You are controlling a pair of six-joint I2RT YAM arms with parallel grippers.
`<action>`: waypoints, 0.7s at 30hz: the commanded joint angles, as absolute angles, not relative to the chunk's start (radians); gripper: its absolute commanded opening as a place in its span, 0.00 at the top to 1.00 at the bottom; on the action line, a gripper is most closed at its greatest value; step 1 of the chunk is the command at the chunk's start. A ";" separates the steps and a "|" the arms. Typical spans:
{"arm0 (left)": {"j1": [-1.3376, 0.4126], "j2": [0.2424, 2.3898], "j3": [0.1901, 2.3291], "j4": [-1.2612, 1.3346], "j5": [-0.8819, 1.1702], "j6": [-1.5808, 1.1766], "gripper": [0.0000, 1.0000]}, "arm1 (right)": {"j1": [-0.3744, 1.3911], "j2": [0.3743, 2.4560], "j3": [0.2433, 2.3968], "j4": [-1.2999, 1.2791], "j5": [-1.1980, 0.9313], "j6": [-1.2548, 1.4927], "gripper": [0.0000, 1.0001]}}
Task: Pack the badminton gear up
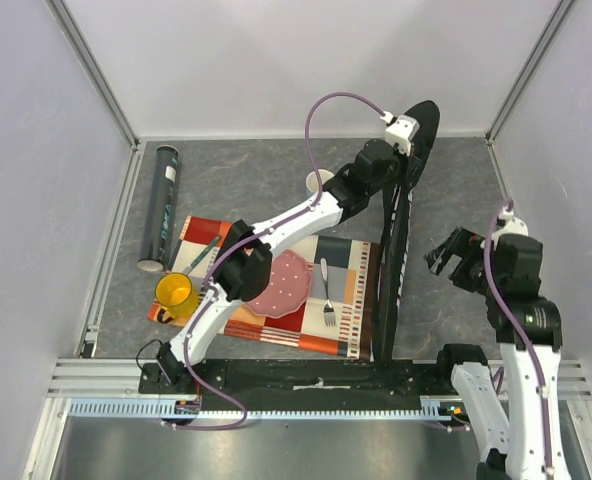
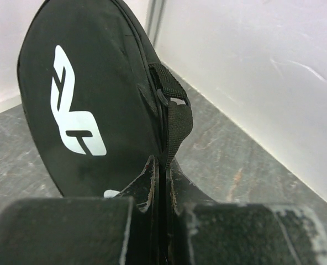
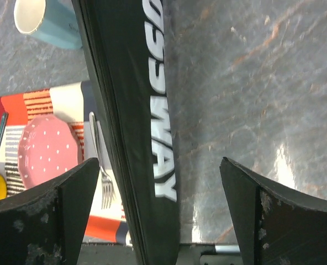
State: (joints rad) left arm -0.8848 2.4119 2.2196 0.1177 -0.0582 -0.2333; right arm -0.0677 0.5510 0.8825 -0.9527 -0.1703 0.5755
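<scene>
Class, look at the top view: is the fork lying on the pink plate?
No, the fork lies on the patterned mat beside the pink plate, not on it.

The long black fabric racket bag (image 3: 125,110) is carrying white capital lettering (image 3: 162,127) along its side, reading "SSWAY" in the right wrist view (earlier letters are running off the top edge); a white angular logo (image 2: 75,110) is showing on its rounded head end; the dark cylindrical tube (image 1: 162,205) is bearing white print too small to read.
</scene>
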 commanded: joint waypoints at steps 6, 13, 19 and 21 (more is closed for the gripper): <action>-0.928 2.463 2.384 0.097 -0.028 -0.365 0.95 | -0.055 0.896 0.930 -0.683 -0.416 0.351 0.02; -0.928 2.488 2.433 0.098 -0.043 -0.393 0.96 | 0.099 1.023 0.890 -0.552 -0.287 0.397 0.02; -0.927 2.480 2.431 0.095 -0.038 -0.406 0.96 | 0.209 1.143 0.878 -0.462 0.046 0.497 0.17; -0.927 2.473 2.430 0.083 -0.034 -0.405 0.95 | 0.207 1.161 0.861 -0.430 0.142 0.528 0.43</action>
